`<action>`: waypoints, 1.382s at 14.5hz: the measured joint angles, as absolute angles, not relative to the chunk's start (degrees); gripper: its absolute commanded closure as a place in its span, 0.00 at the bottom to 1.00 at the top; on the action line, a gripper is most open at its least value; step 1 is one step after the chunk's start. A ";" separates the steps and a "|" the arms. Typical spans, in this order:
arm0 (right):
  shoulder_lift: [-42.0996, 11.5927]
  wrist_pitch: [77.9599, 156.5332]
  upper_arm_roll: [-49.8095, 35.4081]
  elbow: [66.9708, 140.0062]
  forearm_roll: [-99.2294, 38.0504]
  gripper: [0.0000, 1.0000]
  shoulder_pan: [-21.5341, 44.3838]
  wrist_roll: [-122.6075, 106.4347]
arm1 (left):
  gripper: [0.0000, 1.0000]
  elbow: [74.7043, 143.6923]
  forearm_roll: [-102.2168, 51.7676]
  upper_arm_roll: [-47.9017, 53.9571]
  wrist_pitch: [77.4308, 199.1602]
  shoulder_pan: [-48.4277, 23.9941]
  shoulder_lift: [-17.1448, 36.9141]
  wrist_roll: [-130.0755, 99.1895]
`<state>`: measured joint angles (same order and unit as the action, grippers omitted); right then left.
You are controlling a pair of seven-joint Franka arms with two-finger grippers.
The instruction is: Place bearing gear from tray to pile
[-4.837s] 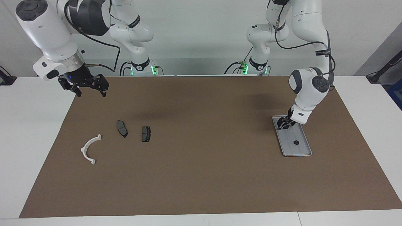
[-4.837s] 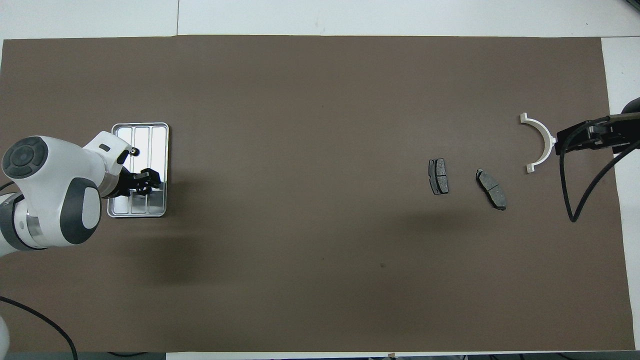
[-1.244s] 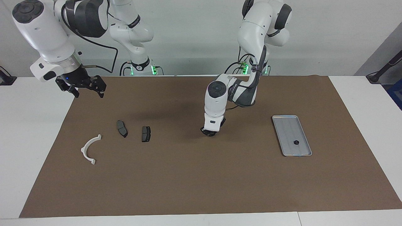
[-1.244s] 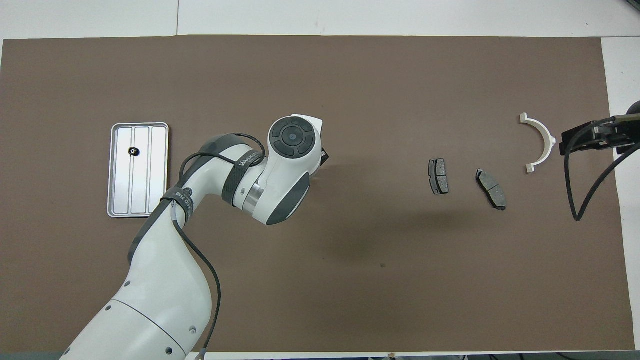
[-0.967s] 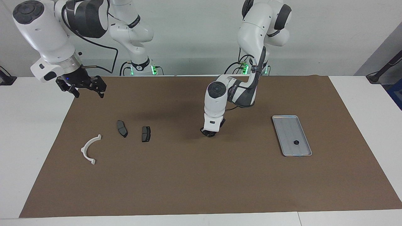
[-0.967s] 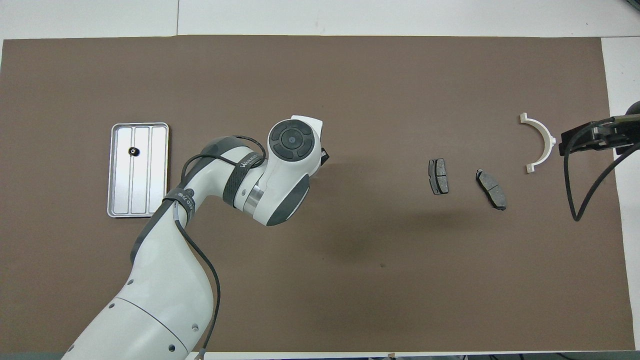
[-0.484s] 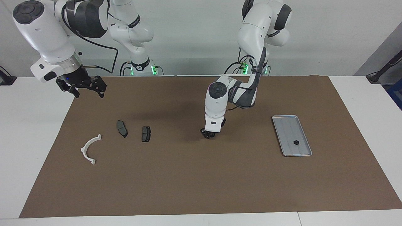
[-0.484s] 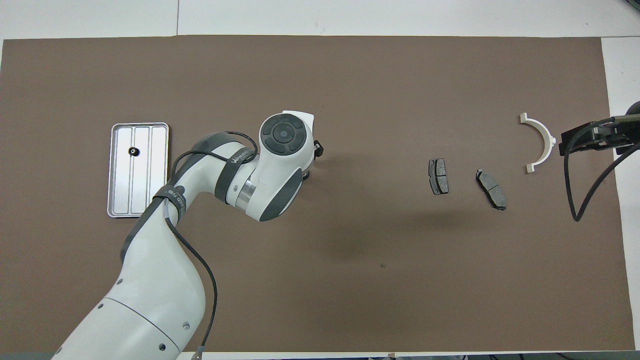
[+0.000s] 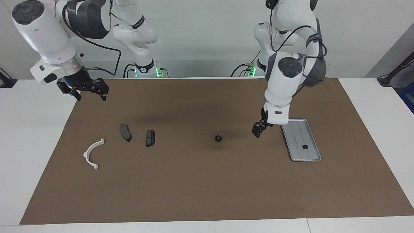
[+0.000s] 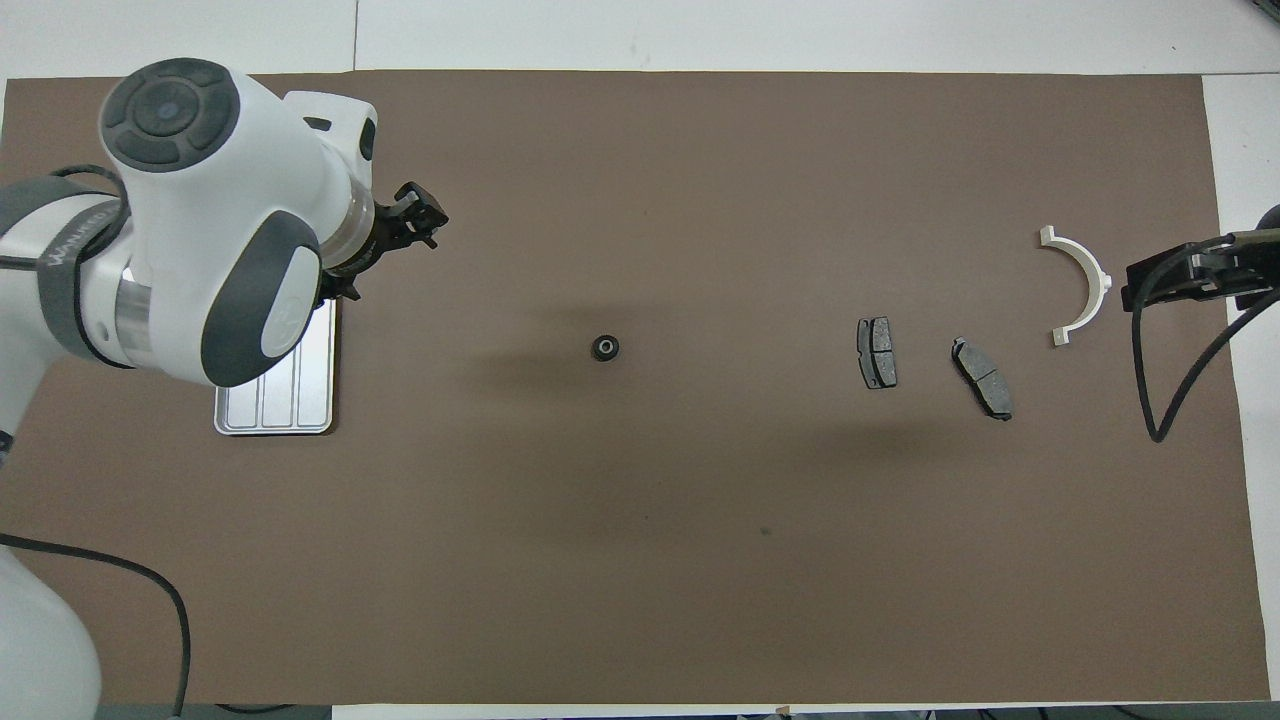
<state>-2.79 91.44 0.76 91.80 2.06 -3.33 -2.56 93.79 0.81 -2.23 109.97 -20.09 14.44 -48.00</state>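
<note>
One small dark bearing gear [image 9: 218,138] [image 10: 605,348] lies alone on the brown mat, between the tray and the pile. Another bearing gear [image 9: 304,147] sits in the silver tray [image 9: 296,129] [image 10: 290,405] and is hidden under the left arm in the overhead view. My left gripper [image 9: 257,132] [image 10: 425,218] hangs open and empty over the mat beside the tray. The pile is a white half-ring bracket [image 9: 91,153] [image 10: 1080,285] and two dark pads [image 9: 125,132] [image 9: 150,138]. My right gripper [image 9: 85,90] [image 10: 1165,280] waits open above the mat's edge near the bracket.
The brown mat [image 9: 207,187] covers most of the white table. The left arm's large wrist [image 10: 210,220] hangs over the tray's end that lies farther from the robots. A black cable [image 10: 1150,400] droops from the right gripper.
The left gripper opened and left the bearing gear on the mat's middle. It then rose and swung back to beside the tray. The right arm stayed put.
</note>
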 measured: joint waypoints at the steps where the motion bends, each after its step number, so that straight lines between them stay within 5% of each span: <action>1: -2.78 91.44 0.76 91.80 2.06 0.00 -3.33 -2.56 | 0.00 94.28 0.82 -2.27 109.97 -19.01 14.61 -45.29; 4: -2.78 93.36 0.69 92.08 2.06 0.00 -3.30 -3.17 | 0.01 95.46 0.85 -2.39 110.35 -12.43 15.36 -33.22; 8: -3.94 97.48 0.28 93.53 -0.58 0.00 -2.56 -4.66 | 0.19 97.96 0.83 -2.42 115.29 -4.60 15.42 -19.23; 11: -7.50 101.80 -0.58 93.66 -2.45 0.00 -1.42 -4.66 | 0.24 102.35 0.83 -2.33 121.72 -3.79 15.50 -14.32; 16: -13.63 106.59 -1.12 93.05 -0.52 0.00 6.79 1.94 | 0.51 104.34 0.84 -2.32 125.27 -0.43 16.61 -6.72; 20: -18.50 109.37 -1.26 92.18 0.46 0.01 15.38 14.66 | 0.55 106.20 0.83 -2.02 130.32 -0.24 19.02 -6.27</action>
<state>-18.50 109.37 -1.26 92.18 0.46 15.38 14.66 106.20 0.83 -2.02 130.32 -0.24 19.02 -6.27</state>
